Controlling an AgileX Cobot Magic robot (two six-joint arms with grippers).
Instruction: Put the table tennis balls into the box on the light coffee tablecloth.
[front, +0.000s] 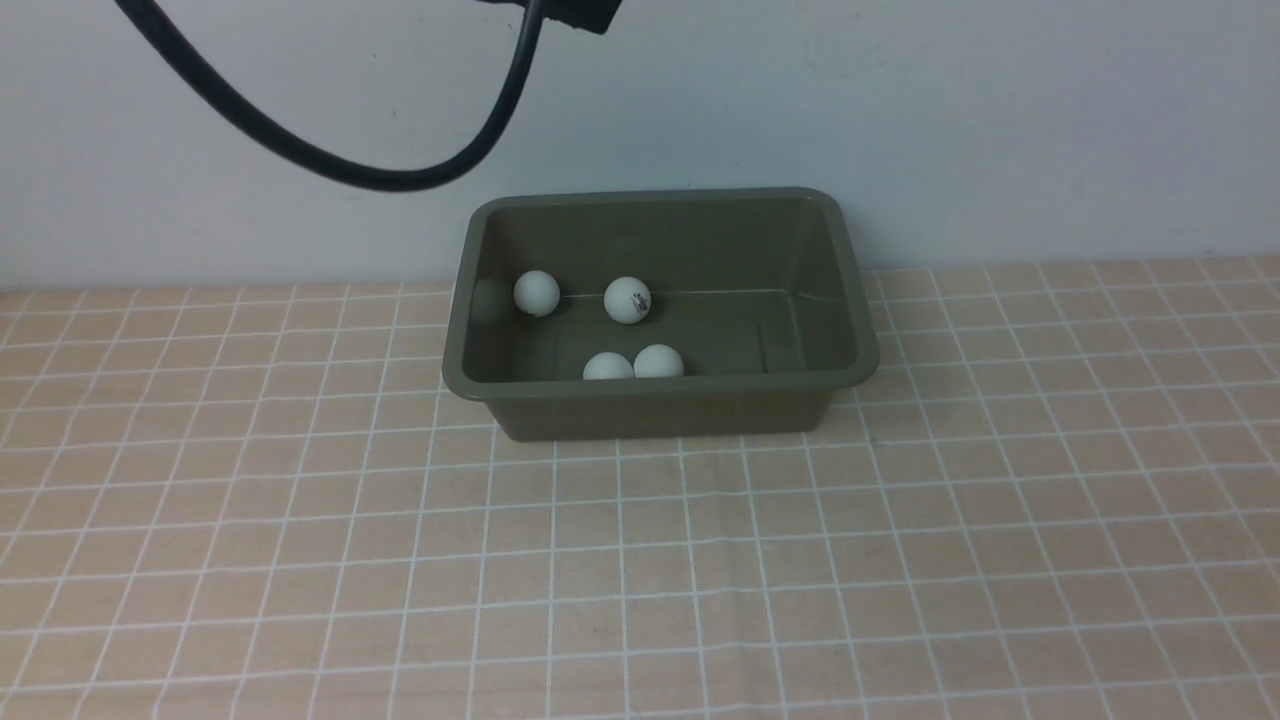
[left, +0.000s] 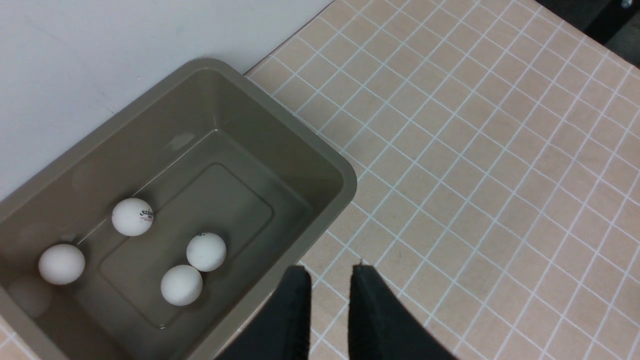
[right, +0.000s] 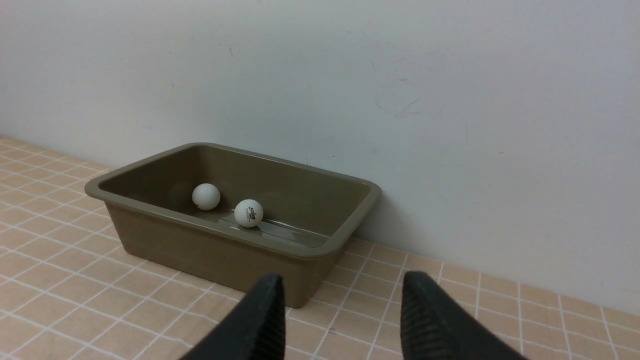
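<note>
All four balls (front: 627, 299) lie in the box (front: 660, 385) on the cloth (front: 640, 560). Left fingers (left: 292, 310) narrowly parted, empty, just outside the box's rim. Right fingers (right: 265, 315) spread, empty, farther off. Nothing left to fetch.

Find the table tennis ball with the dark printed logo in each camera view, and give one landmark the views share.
Front view: the logo ball lies inside the box, toward its far wall, second from the left.
Left wrist view: the ball sits on the box floor, print facing the camera.
Right wrist view: the ball is the nearer of two visible.
Shared landmark: the box's rim.
</note>
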